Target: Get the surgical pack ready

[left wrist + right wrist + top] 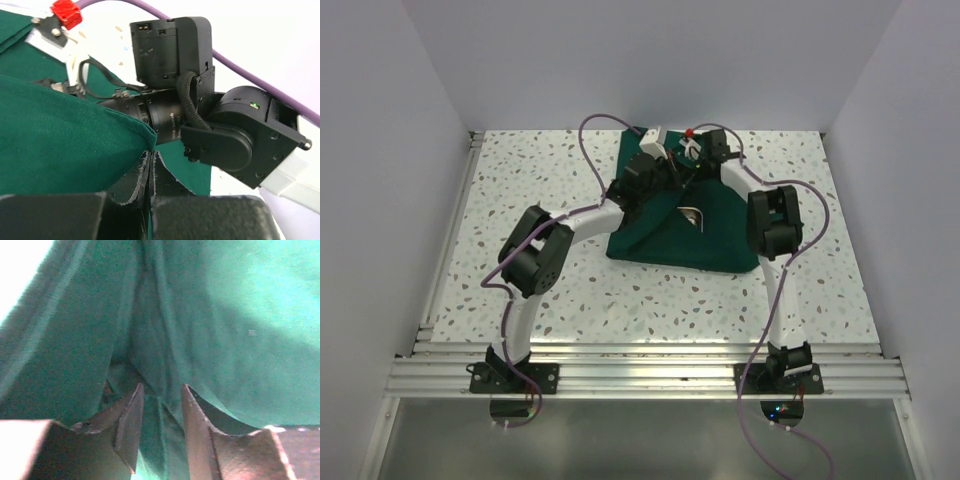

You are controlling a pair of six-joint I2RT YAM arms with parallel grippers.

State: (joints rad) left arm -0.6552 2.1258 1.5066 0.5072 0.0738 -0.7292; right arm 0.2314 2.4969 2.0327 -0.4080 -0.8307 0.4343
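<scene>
1. Top external view: the surgical pack [670, 240], a dark green cloth partly folded into a lumpy wedge, lies on the speckled table [520, 180]. Both my wrists crowd over the pack's far edge.
2. My left gripper [151, 160] is clenched. A hemmed corner of the pack runs right up to its tips, so I judge it pinches that corner.
3. My right gripper [161, 390] is released: its jaws stand apart with a ridge of the pack's cloth between them, and neither seems to press it.
4. I judge the step in hand is laying one fold down onto the pack. To do it well, my right should draw straight up off the ridge without snagging it, while my left holds its corner taut and raised above the pack.
5. My right arm's wrist housing [235, 130] blocks the left wrist view of the pack's far side.
6. A small shiny patch [692, 216] shows through a gap in the pack's top. It may be a steel tray, but it is too small to tell.
7. From above, only my left gripper's tips can be made out over the pack.
</scene>
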